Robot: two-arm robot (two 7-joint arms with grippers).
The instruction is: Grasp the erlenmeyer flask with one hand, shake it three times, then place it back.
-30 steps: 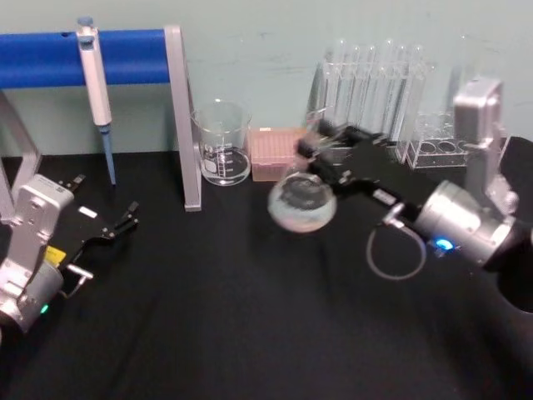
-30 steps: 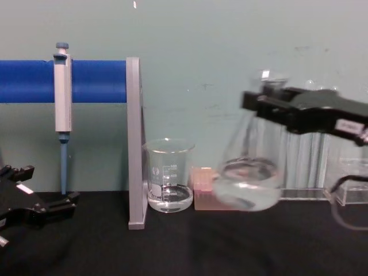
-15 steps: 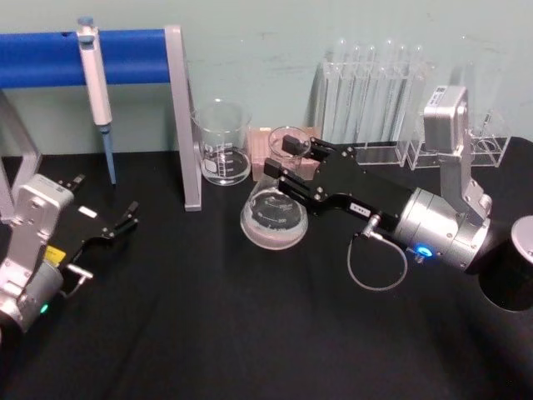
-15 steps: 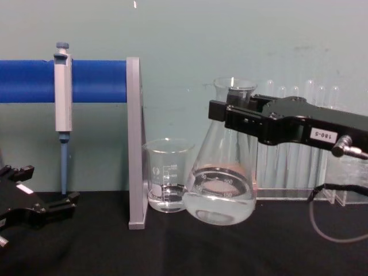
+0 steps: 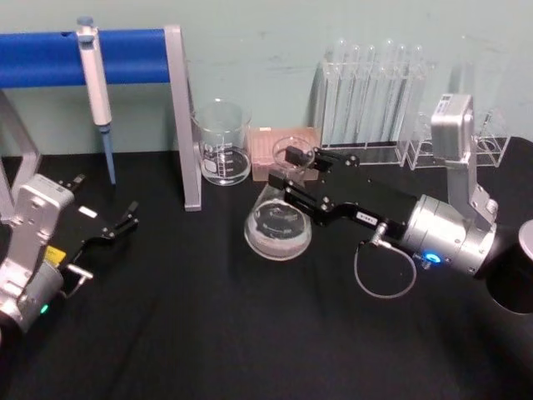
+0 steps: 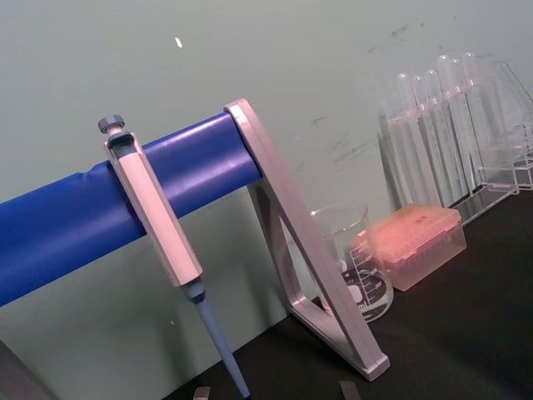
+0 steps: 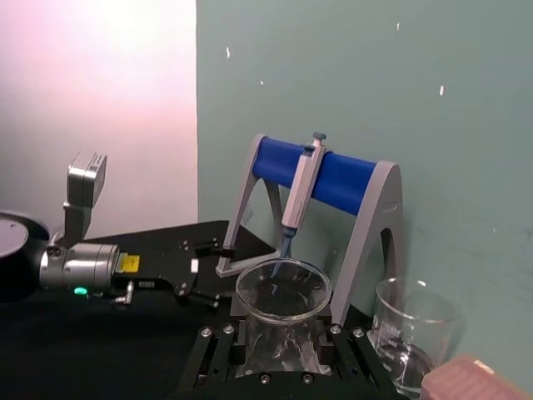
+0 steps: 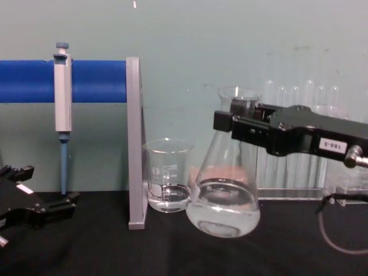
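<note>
Flask (image 8: 223,201): beside beaker (image 8: 168,178), slightly tilted, low over tabletop (image 8: 115,253); contact unclear
Right gripper (image 8: 233,123): jaws clamped on flask neck, probably leaving the liquid-filled base free to swing
Left gripper (image 8: 43,198): parked left, jaws apart

The near half of the black tabletop (image 5: 250,333) lies open. Along the back wall stand a blue-barred grey pipette stand (image 5: 181,125), clear glass beaker (image 5: 221,142), pink tip box (image 5: 268,154) and clear test-tube rack (image 5: 371,92). The right end effector (image 5: 290,171) (clamped on the clear conical erlenmeyer flask (image 5: 277,225)) blocks the middle; the left end effector (image 5: 127,217) sits far left.
</note>
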